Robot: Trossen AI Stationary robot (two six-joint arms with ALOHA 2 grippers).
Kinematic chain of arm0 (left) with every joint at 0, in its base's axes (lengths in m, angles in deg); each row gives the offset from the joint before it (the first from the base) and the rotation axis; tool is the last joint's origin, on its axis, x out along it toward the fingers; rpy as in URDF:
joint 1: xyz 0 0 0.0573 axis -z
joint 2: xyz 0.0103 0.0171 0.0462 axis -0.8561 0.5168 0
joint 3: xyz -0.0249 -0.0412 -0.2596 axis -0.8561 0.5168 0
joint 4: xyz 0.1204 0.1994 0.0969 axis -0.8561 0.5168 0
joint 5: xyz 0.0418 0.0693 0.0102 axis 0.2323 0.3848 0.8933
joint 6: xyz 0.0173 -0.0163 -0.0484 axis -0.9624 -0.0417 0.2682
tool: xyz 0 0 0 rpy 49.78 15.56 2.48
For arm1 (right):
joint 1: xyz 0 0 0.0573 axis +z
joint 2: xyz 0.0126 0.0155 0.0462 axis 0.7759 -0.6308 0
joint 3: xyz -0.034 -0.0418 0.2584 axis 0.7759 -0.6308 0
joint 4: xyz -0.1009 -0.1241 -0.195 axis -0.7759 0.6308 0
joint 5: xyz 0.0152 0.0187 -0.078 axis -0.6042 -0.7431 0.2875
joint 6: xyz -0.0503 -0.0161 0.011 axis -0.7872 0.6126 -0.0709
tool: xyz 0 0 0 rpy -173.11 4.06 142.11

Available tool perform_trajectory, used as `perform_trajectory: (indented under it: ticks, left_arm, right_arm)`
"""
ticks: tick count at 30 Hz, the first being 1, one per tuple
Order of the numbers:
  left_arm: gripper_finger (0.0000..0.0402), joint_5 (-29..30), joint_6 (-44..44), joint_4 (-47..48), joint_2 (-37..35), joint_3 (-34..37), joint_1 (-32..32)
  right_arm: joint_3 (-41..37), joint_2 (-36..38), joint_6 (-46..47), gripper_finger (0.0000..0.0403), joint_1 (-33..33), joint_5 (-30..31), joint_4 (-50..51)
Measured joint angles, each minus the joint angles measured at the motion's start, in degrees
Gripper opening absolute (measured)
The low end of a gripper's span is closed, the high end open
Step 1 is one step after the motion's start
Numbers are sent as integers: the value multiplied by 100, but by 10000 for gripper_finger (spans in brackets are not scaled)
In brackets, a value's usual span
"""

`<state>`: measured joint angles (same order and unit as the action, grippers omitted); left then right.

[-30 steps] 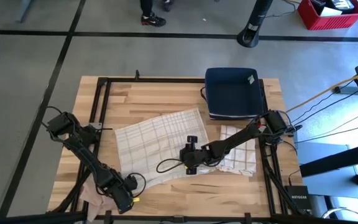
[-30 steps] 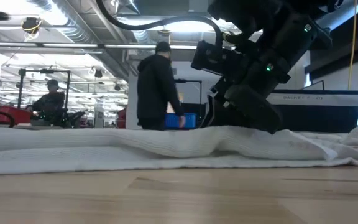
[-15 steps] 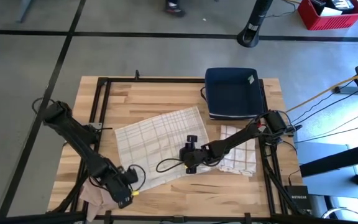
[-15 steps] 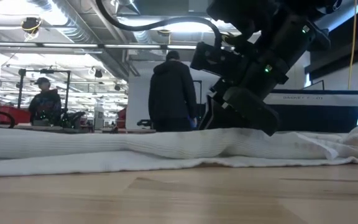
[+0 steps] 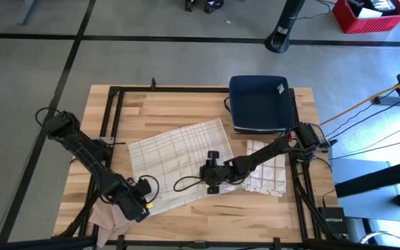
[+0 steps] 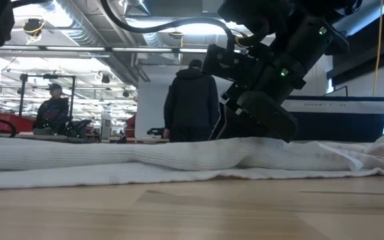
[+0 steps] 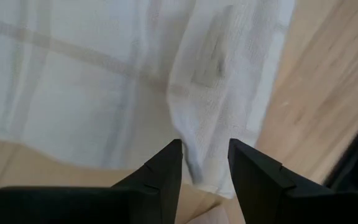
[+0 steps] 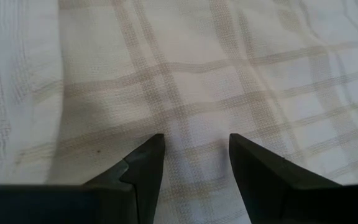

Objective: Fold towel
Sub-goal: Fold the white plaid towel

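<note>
Both end effectors open, low over a plaid towel spread flat on the table.

Left end effector: at the towel's near-left corner, by the table's front-left area; wrist view shows its fingers apart, straddling the hem of the towel, nothing clamped, bare wood beside the cloth. Towel: white with faint tan checks, lying open mid-table, slightly rumpled; low view shows it as a low ridge across the wood. Right end effector: over the towel's near-right part, fingers spread above the weave, not gripping. Right of it: a second crumpled cloth under the right arm, and a dark blue bin at the table's far right. People stand in the room behind.
</note>
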<state>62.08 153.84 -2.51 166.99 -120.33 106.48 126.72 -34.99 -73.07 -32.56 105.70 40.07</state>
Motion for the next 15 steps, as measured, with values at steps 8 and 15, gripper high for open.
perform_trajectory:
  ticks: [8,15]
  left_arm:
    - [72,74,-327,86,94,-2,1]
    - [10,78,-740,86,184,-11,30]
  right_arm:
    - [5,89,-22,186,0,-386,125]
    - [319,926,339,186,97,-1439,1939]
